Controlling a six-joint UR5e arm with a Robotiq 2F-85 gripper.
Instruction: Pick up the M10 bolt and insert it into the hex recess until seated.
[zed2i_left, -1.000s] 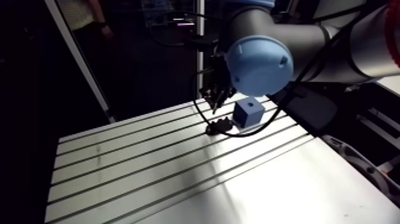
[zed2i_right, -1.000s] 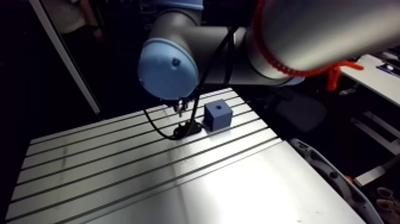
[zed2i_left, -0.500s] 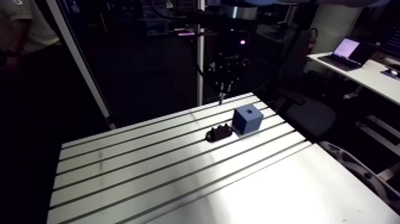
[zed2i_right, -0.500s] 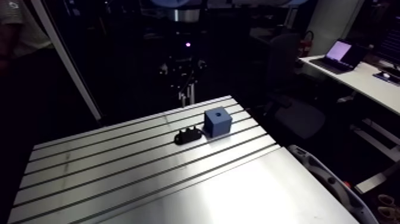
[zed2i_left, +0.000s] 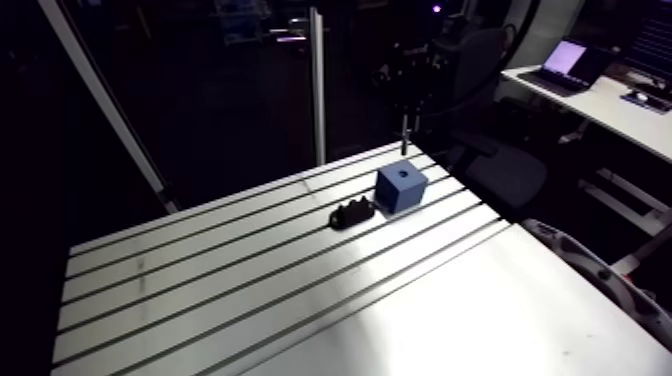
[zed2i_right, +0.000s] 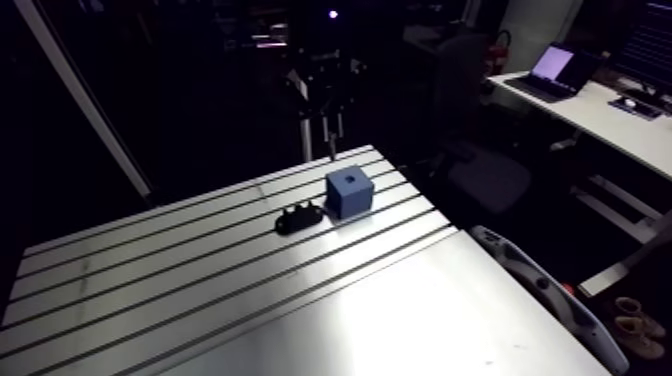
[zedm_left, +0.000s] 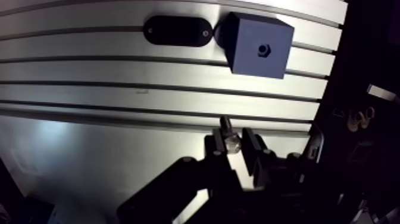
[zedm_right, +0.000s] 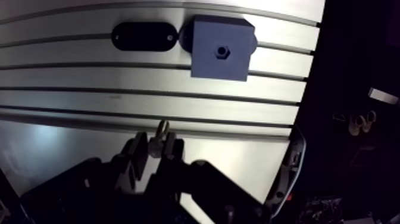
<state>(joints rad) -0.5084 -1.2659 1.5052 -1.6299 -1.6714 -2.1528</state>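
My gripper (zedm_left: 233, 146) is shut on the M10 bolt (zedm_left: 228, 134), whose shaft sticks out past the fingertips. In the wrist view the blue cube (zedm_left: 256, 44) lies well ahead of the fingers, with the dark hex recess (zedm_left: 262, 49) in its top face. In the arm view the gripper (zed2i_left: 405, 100) hangs high over the table's far edge, just behind the cube (zed2i_left: 401, 187), and the bolt (zed2i_left: 404, 128) points down. Bolt and cube are apart.
A black oblong holder (zed2i_left: 351, 213) lies on the slotted table (zed2i_left: 250, 290) right beside the cube, on its left in the arm view. The table's far edge runs close behind the cube, and its right edge drops off near the cube.
The gripper has risen from just above the black holder and now hangs high behind the cube. The arm's camera has swung too, so the whole view has shifted.
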